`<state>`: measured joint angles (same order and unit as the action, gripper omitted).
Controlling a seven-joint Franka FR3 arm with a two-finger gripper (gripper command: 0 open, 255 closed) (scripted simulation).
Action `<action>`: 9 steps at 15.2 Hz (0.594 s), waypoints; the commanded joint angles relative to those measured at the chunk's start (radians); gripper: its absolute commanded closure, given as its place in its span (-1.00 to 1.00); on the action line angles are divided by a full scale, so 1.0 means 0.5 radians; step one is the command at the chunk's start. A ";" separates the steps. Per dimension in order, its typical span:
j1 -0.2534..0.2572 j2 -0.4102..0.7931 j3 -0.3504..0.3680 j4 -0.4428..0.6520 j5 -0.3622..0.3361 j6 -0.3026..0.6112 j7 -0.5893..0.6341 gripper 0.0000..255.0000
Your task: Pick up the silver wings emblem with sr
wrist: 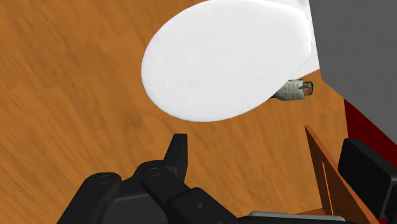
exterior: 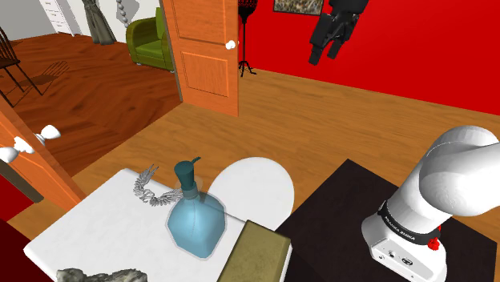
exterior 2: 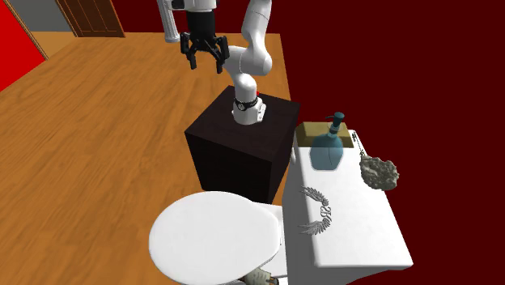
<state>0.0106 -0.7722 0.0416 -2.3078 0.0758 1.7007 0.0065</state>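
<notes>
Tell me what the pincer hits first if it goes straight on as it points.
Probably the wooden floor, just beside the white toilet lid. The open pincer points down with nothing between it and the boards; how near the lid is hard to judge.

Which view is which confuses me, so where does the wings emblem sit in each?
Shoulder view: emblem lower left, on the counter, left of the white lid.
Second exterior view: emblem lower right, on the counter, right of the lid.
Wrist view: the lid, the shared landmark.
</notes>
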 commanded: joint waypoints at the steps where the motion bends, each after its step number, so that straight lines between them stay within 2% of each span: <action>1: 0.000 0.000 0.000 0.000 0.000 0.000 0.000 -1.00; 9: 0.073 0.265 0.343 -0.007 0.130 0.237 0.364 -1.00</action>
<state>0.0454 -0.6620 0.1963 -2.3123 0.1366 1.8002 0.1702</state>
